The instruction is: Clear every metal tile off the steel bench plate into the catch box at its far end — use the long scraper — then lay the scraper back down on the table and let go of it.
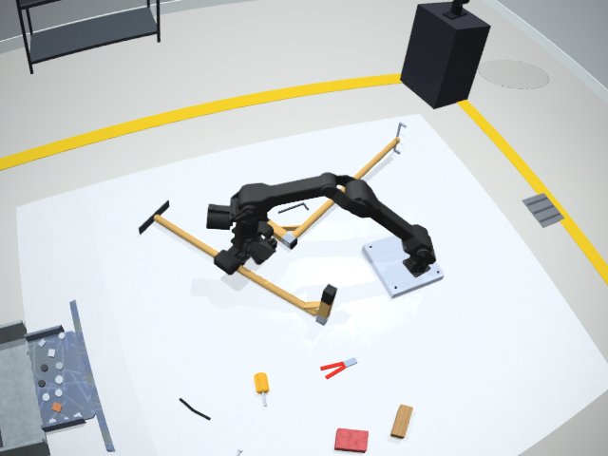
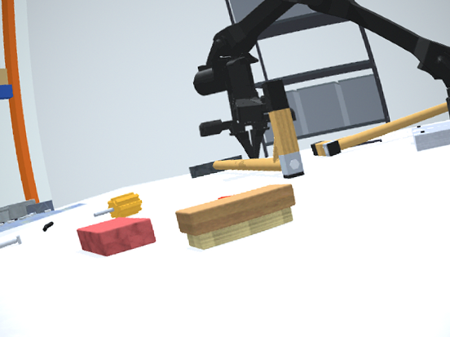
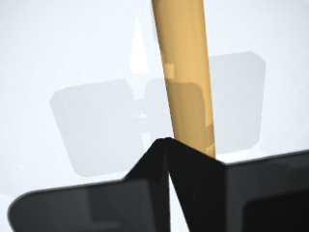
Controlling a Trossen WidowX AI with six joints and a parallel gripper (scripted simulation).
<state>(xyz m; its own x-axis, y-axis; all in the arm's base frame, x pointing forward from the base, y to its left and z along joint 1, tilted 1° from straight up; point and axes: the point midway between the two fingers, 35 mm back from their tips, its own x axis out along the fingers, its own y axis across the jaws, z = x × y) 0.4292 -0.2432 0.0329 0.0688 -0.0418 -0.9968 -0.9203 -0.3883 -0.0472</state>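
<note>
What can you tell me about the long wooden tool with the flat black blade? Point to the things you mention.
The long wooden-handled tool with the flat black blade (image 1: 186, 237) (image 2: 254, 163) lies on the white table. Its round, tan shaft slants across, the thin dark blade (image 1: 147, 224) (image 2: 202, 170) set crosswise at one end. At the other, a wooden grip (image 1: 325, 308) (image 2: 285, 133) stands up, with a black cap and a grey metal-looking foot, joined by a slanting brace. The closed black jaws aren't gripping it.

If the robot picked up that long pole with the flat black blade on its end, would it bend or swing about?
The long scraper looks stiff, its wooden shaft running straight. Gripped mid-shaft, it might twist, since an upright handle sticks up at one end.
</note>
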